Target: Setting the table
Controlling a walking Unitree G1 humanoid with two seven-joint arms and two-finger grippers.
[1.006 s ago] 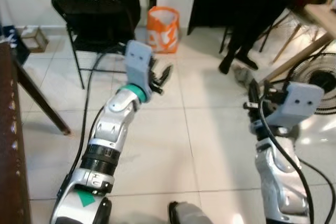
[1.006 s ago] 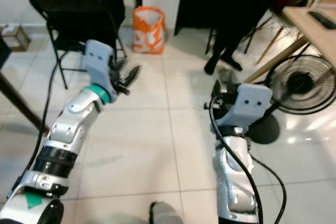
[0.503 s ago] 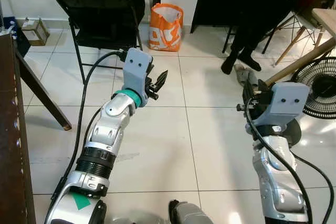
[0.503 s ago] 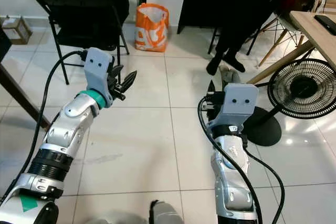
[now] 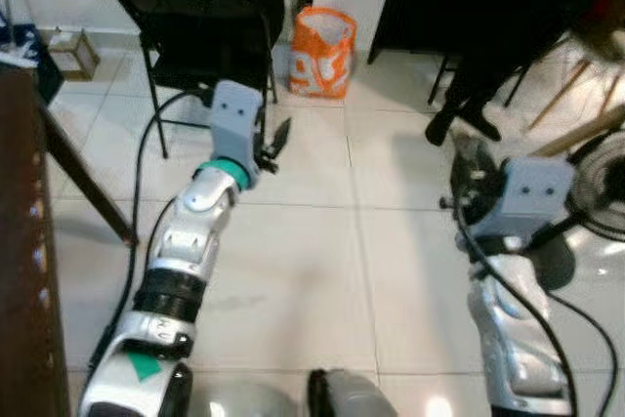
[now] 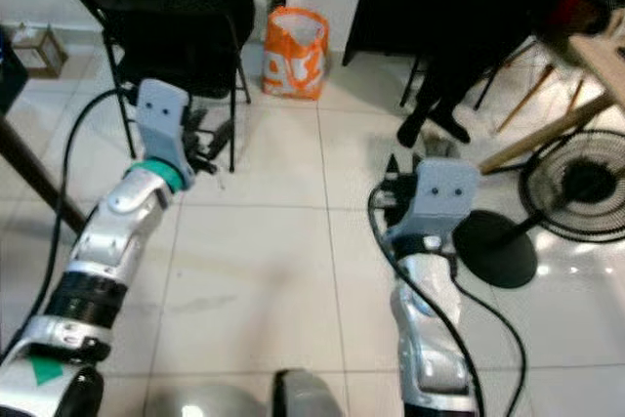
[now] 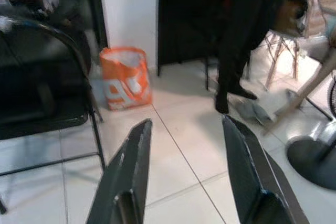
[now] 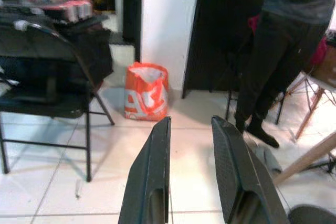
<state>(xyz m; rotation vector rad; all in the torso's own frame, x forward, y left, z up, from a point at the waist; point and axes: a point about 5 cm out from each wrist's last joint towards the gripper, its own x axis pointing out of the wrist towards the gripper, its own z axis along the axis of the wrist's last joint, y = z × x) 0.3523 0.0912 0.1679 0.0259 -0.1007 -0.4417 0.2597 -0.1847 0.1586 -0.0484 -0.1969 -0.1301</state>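
Logging what I saw: left gripper [image 7: 186,171] empty with fingers spread, right gripper [image 8: 191,174] likewise, over glossy white tile floor [image 5: 303,271]; crinkled orange bag [image 5: 320,51], lettering unreadable, beside black metal chair [image 5: 200,41].

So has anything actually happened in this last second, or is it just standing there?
Mostly the view has shifted as the robot moves, and it is blurred. Both arms stay raised: the left gripper and right gripper are open and holding nothing. The orange bag, black chair and fan stand where they were.
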